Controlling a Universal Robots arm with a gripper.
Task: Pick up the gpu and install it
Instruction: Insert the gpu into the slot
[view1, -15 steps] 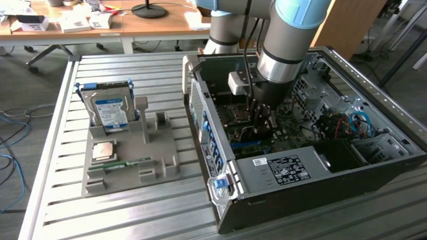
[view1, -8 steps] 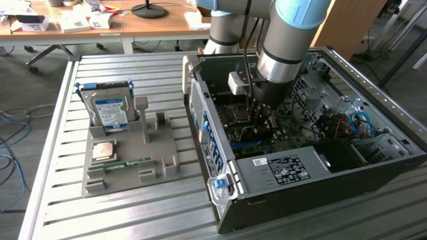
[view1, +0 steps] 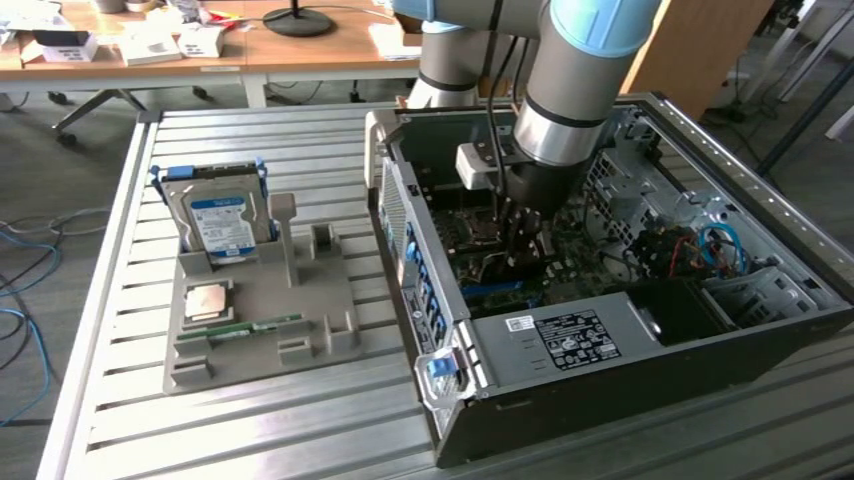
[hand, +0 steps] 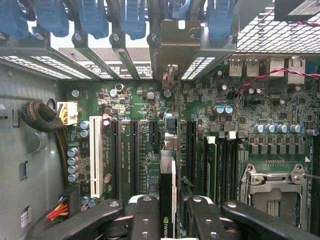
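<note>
Fingers (hand: 145, 220) stand partly closed, clamping the gpu (hand: 166, 195) edge-on between them. In the wrist view the card stands upright along a motherboard (hand: 125, 105) expansion slot. In the exterior view the gripper (view1: 523, 240) reaches down inside the open computer case (view1: 747, 330). A hard drive (view1: 220, 220) stands in the grey parts holder (view1: 320, 340) at the exterior view's left.

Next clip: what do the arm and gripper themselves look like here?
The arm is a round silver-grey tube with light-blue joint caps and a black band. A small pale box sits at the wrist, with thin dark cables running beside it. The gripper is black; its fingers are matt black bars with rows of round holes.
</note>
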